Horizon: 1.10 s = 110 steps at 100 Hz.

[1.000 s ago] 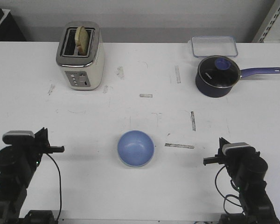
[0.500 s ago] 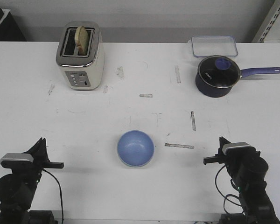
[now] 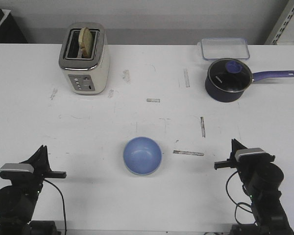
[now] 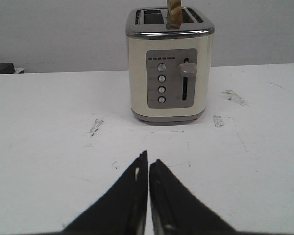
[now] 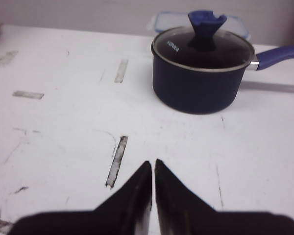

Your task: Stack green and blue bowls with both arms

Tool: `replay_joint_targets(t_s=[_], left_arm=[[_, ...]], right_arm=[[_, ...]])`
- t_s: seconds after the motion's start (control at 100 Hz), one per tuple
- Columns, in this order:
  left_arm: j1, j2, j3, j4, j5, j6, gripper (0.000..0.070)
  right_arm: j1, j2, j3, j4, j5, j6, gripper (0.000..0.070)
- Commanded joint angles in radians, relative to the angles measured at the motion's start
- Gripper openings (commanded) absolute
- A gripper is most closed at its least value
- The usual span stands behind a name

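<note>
Scuffed white table (image 3: pixel 137 63) fills the front view. Periwinkle blue round bowl (image 3: pixel 142 155) sits near its front edge, centre. Left gripper (image 3: pixel 59 173) and right gripper (image 3: pixel 219 165) flank the bowl, well apart from it, both raised & empty. Cream two-slot toaster w/ bread (image 3: pixel 84 58) stands back left; dark blue lidded saucepan (image 3: pixel 229 80) & clear plastic container (image 3: pixel 225 48) back right.

Left wrist view: black fingers (image 4: pixel 132 196) pressed together, facing the toaster.

Right wrist view: fingers (image 5: pixel 137 196) likewise together, facing the saucepan.
</note>
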<state>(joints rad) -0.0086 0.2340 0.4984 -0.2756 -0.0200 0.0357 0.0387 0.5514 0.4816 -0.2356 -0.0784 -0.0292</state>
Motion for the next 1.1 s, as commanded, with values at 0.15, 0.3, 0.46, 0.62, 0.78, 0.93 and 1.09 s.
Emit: replay_joint_targets(t_s=[0.15,0.3,0.46,0.62,0.78,0.93,1.09], left_arm=[[-0.006,-0.082,-0.099,0.019,0.001,0.005,0.0001],[-0.006,-0.198,-0.278,0.145,0.0,0.005,0.0001],[-0.005,-0.231,-0.425,0.288,0.001,0.005,0.0001],[-0.005,-0.231,-0.486,0.372,0.002,0.005,0.0001],[-0.005,-0.231,-0.486,0.375,0.002,0.005,0.0001],[-0.005,-0.231,-0.486,0.375,0.001,0.005,0.0001],[-0.005,-0.231,-0.486,0.375,0.002,0.005,0.0001]], right_arm=[[0.001,0.006,0.004,0.031,0.001,-0.005,0.0001],[0.001,0.006,0.004,0.031,0.001,-0.005,0.0001],[0.001,0.005,0.004,0.033,0.001,-0.005,0.0001],[0.001,0.005,0.004,0.035,0.001,-0.005,0.0001],[0.001,0.005,0.004,0.035,0.001,-0.005,0.0001],[0.001,0.005,0.004,0.035,0.001,-0.005,0.0001],[0.001,0.005,0.004,0.035,0.001,-0.005,0.0001]])
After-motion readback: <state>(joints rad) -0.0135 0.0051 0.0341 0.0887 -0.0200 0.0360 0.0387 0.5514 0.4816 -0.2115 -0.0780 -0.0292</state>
